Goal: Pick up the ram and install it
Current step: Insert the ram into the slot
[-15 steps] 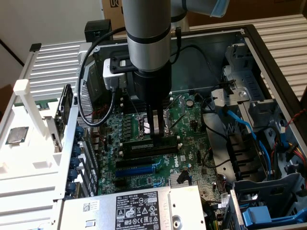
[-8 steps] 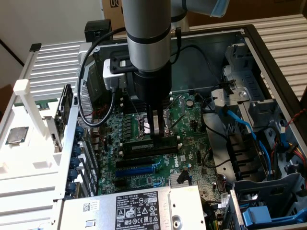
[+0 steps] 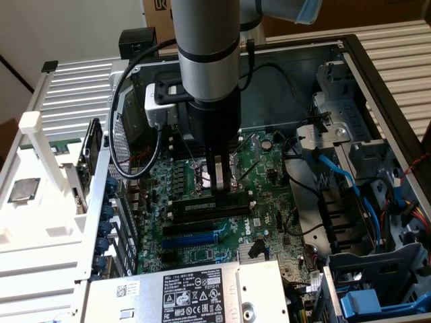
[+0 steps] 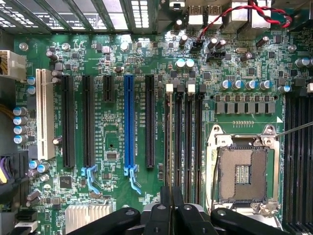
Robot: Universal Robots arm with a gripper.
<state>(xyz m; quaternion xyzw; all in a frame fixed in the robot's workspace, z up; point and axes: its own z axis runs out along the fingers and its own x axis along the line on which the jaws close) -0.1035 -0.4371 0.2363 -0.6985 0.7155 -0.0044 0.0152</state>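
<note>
One ram point(image 3: 201, 204) stood edge-on among the black memory slots point(image 4: 185, 142) beside the CPU socket point(image 4: 243, 171), the gripper point(image 3: 217, 186) clamped on its middle; seating it apparently needed straight, even downward pressure

Tool point(image 3: 217, 183) on ram point(image 3: 201, 205) in motherboard slot point(image 4: 169, 137), processor socket point(image 4: 243, 174) just beside it

Looks like a robotics lab, open computer case point(image 3: 289, 94) lying flat, motherboard point(image 3: 262, 182) bare inside it, robot arm point(image 3: 209, 60) reaching down into it, cardboard boxes point(image 3: 350, 17) behind it, white slatted tabletop point(image 3: 74, 87) beside it
</note>
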